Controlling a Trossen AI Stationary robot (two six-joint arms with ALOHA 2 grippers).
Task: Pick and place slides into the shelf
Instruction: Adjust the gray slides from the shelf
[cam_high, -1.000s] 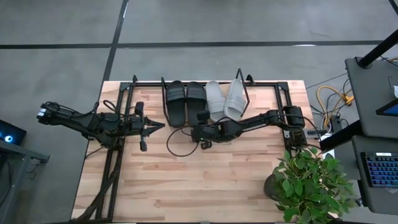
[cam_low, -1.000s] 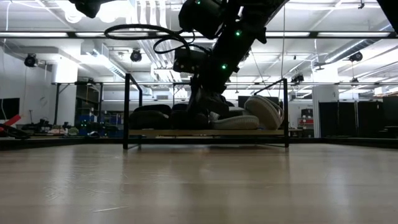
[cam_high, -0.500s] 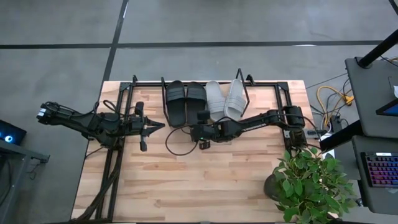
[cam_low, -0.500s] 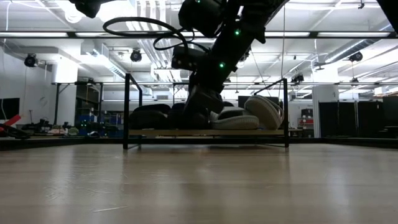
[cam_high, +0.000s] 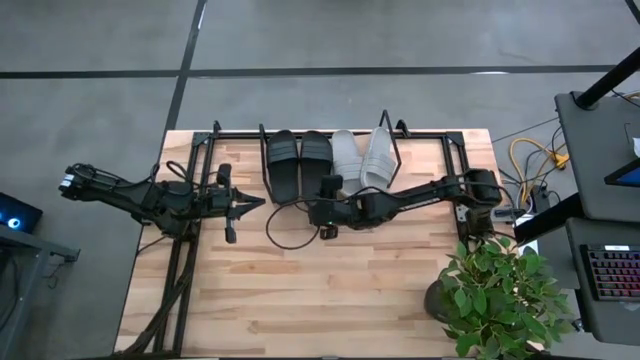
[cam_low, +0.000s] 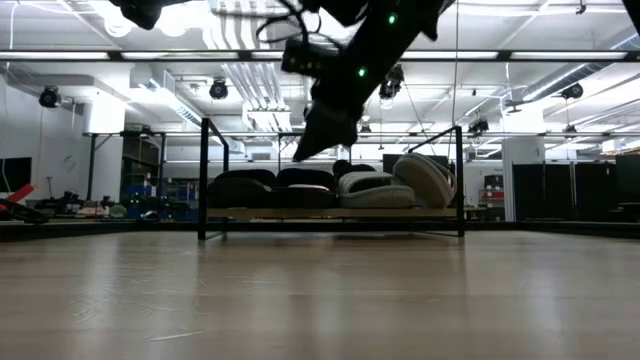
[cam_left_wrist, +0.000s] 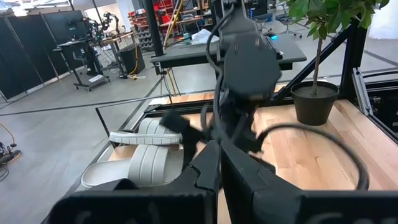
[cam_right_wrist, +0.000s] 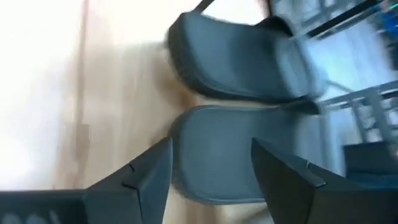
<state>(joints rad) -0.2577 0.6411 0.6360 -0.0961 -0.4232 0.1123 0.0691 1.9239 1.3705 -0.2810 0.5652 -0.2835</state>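
Right gripper (cam_high: 327, 190) hung empty and half open above the shelf's front edge.

All four slides sat side by side in the shelf (cam_high: 395, 150): the black pair (cam_high: 297, 160), then the grey pair (cam_high: 360, 157). Left gripper (cam_high: 232, 208) waited apart with its fingers together.

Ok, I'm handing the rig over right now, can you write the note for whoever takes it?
Right gripper: empty, fingers open, raised above the table just in front of the shelf.
Left gripper: empty, parked at the table's left side.
Low black wire-frame shelf with wooden base: holds all four slides side by side, the matte black pair on the left, the light grey pair on the right. The outermost grey one leans tilted on its neighbour.
Done: every slide placed.
Left: probably just retract the right arm; maybe straighten the tilted grey slide.
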